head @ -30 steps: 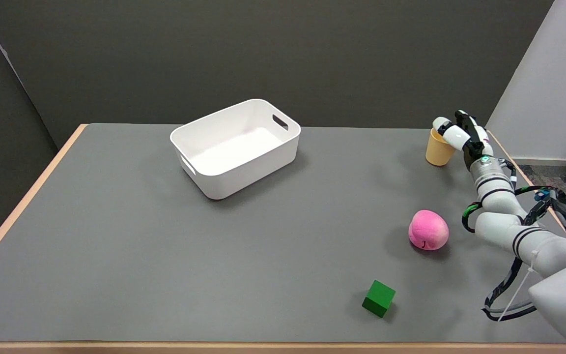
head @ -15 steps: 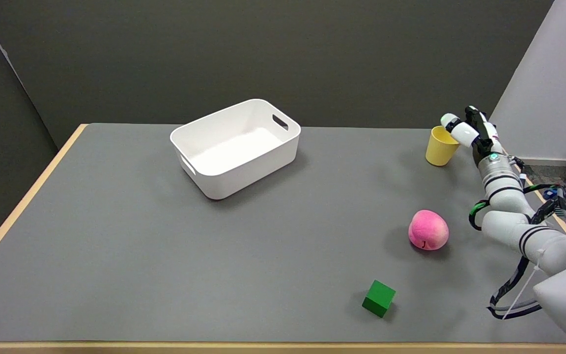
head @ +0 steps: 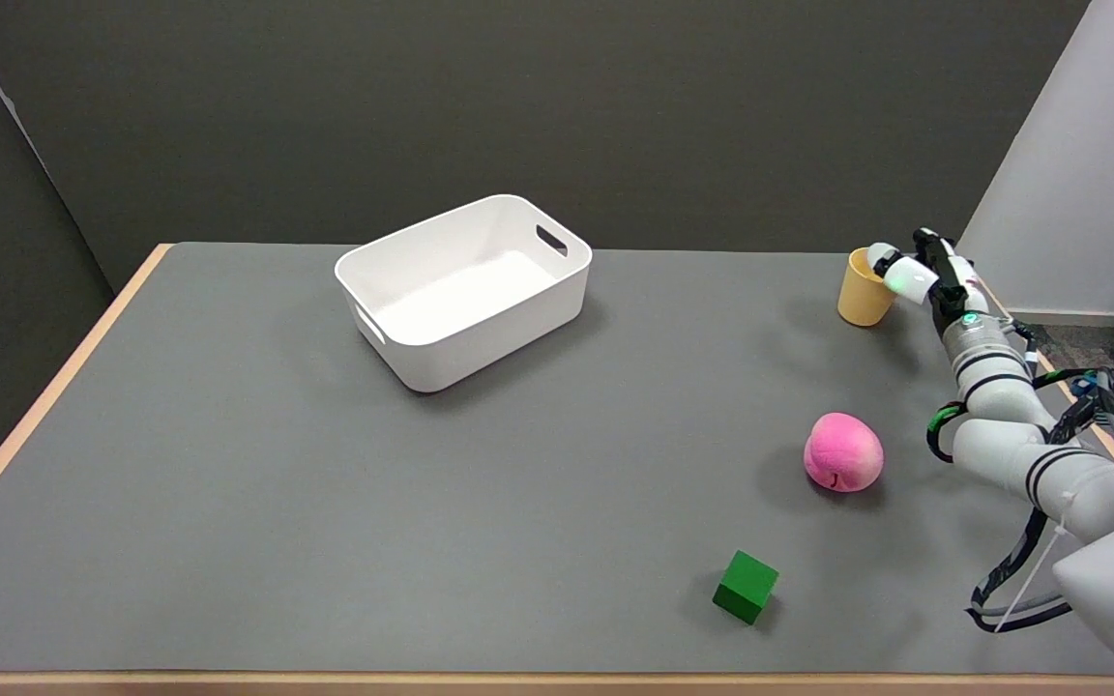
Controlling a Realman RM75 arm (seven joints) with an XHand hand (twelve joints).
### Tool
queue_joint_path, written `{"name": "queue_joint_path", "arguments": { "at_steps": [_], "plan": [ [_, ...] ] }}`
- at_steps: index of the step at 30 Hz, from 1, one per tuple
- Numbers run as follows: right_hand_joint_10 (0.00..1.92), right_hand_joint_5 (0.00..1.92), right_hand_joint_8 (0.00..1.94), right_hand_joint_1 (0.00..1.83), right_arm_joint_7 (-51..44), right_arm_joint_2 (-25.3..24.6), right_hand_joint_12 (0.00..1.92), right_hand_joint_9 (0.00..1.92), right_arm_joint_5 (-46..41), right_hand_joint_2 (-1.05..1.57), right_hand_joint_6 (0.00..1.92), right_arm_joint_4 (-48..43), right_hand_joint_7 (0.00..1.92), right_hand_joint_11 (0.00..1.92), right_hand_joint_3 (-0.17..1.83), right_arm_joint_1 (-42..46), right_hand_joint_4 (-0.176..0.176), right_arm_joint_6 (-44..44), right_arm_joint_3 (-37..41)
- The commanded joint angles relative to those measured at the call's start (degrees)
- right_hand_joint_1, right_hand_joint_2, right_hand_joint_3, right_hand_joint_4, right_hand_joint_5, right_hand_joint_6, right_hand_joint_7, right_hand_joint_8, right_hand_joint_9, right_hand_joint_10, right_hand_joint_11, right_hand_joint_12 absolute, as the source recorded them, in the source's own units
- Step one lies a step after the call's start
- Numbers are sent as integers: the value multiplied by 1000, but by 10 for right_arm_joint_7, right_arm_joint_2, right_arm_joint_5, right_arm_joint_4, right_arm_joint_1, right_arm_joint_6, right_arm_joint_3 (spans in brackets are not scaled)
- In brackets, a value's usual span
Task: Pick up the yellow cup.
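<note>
- The yellow cup [head: 864, 291] stands upright, mouth up, at the far right of the grey table [head: 228, 464], close to its right edge; its base looks to be on the surface, so it is not lifted yet
- The right hand [head: 920, 274] is pressed against the cup's right side at rim height, one white fingertip reaching over the rim; that suits a side grasp, palm toward the wall
- Whether the fingers are clamped on the cup or only lying against it cannot be told from this angle; they are small and bunched
- The white forearm rises from below the cup, so it clears what lies nearer
- Nearer than the cup lies the pink peach [head: 843, 452], well apart from it and out of the lift path
- Nearer still from the cup sits the green cube [head: 746, 586]
- Far to the cup's left stands the white bin [head: 480, 319], open and unrelated to picking up
</note>
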State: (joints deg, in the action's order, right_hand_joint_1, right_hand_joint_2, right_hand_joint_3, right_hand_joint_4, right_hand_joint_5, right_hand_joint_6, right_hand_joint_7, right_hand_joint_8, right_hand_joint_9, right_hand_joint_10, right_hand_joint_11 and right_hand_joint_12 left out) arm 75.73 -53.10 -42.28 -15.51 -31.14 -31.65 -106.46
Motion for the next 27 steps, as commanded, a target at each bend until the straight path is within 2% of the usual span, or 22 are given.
{"name": "queue_joint_path", "arguments": {
  "at_steps": [1, 17, 27],
  "plan": [
    [270, 30, 174, 659, -35, -5, 548, -1, 1, 600, 266, 5, 28, -1, 967, -9, -44, 24, -12],
    [304, 41, 162, 605, -35, -6, 637, 12, 2, 566, 249, 0, 53, -1, 967, -4, -40, 24, -21],
    [343, 29, 181, 625, -35, -6, 680, 0, 2, 562, 236, 0, 40, -1, 959, -3, -51, 24, -27]
  ]
}}
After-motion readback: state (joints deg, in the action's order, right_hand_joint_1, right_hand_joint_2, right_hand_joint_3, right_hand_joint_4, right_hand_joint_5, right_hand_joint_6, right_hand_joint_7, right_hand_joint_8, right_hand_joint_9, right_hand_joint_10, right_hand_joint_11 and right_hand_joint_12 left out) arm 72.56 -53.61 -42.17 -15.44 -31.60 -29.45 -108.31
